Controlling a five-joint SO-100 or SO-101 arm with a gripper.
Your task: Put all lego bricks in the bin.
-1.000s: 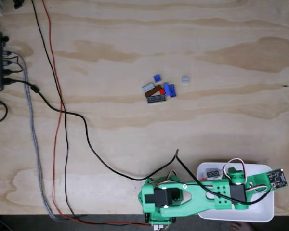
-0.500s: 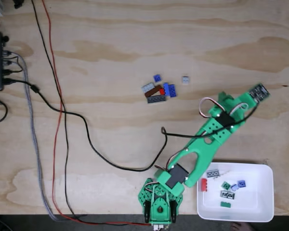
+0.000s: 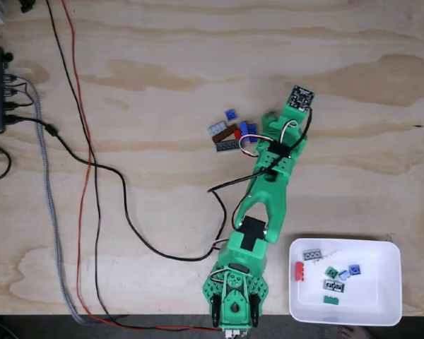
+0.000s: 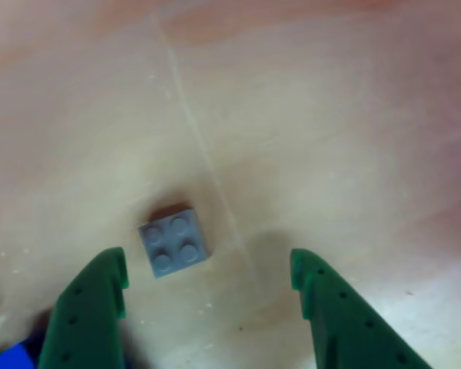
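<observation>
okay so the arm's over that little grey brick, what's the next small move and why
Probably lower the open gripper straight down around the grey brick and close. In the other view the brick lies flat on the wood between the spread green fingers, slightly nearer the left one, untouched, so a small leftward nudge may help.

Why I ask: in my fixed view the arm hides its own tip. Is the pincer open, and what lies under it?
Observer: In the other view the pincer is open, with its green fingers spread wide.
Operator: Anything between them?
Observer: A single grey brick with four studs lies flat on the wood, nearer the left finger as that view shows it and touching neither.
Operator: Any neighbours close by?
Observer: A bit of a blue brick shows at the lower left corner, beyond the left finger.
</observation>
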